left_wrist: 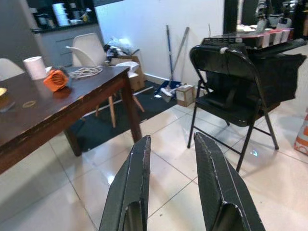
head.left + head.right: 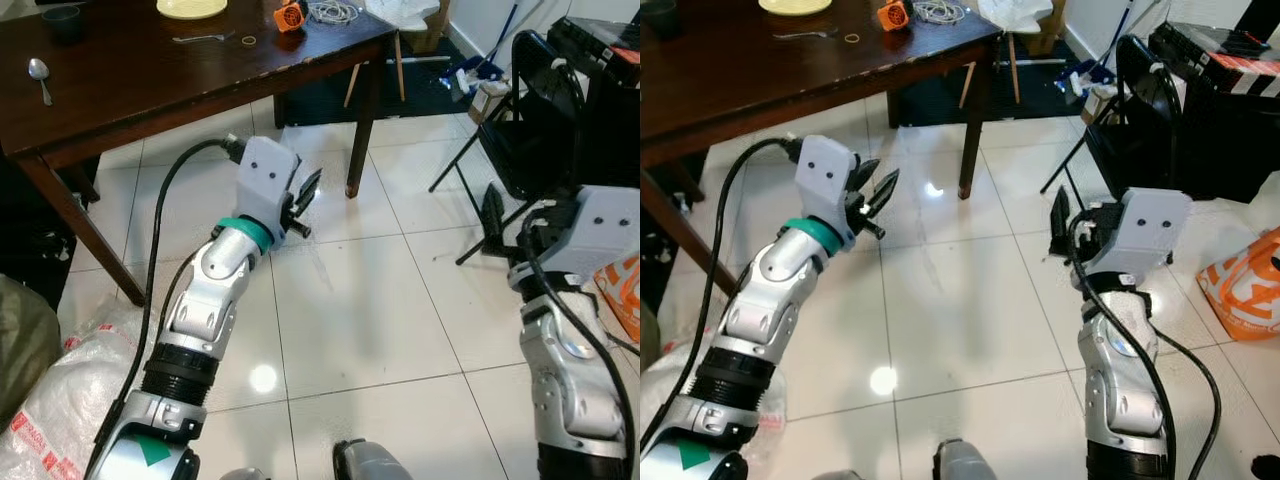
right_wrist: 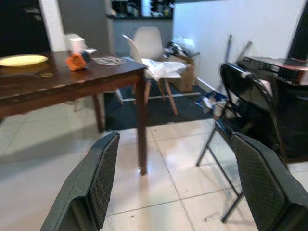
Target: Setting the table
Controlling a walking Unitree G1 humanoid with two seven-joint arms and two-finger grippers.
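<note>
Dark wooden table (image 2: pixel 150 90) with tableware, both grippers off it.
On the table: yellow plate (image 2: pixel 192 8), spoon (image 2: pixel 39 73), fork (image 2: pixel 203 38). Left gripper (image 2: pixel 305 200) and right gripper (image 3: pixel 168 192) hover beside it over tiles, released, holding nothing.

Table (image 2: pixel 150 90) ahead-left on tiled floor (image 2: pixel 350 320). Spoon (image 2: pixel 39 76) near table's left edge. Fork (image 2: pixel 203 38) mid-table, small ring (image 2: pixel 248 40) just right of it. Plate (image 2: pixel 192 8) at far edge. Orange gadget (image 2: pixel 289 17) and cable coil (image 2: pixel 335 11) toward far right corner. Folding chair (image 2: pixel 520 130) right of table. Plastic bag (image 2: pixel 55 390) on floor, near left.
</note>
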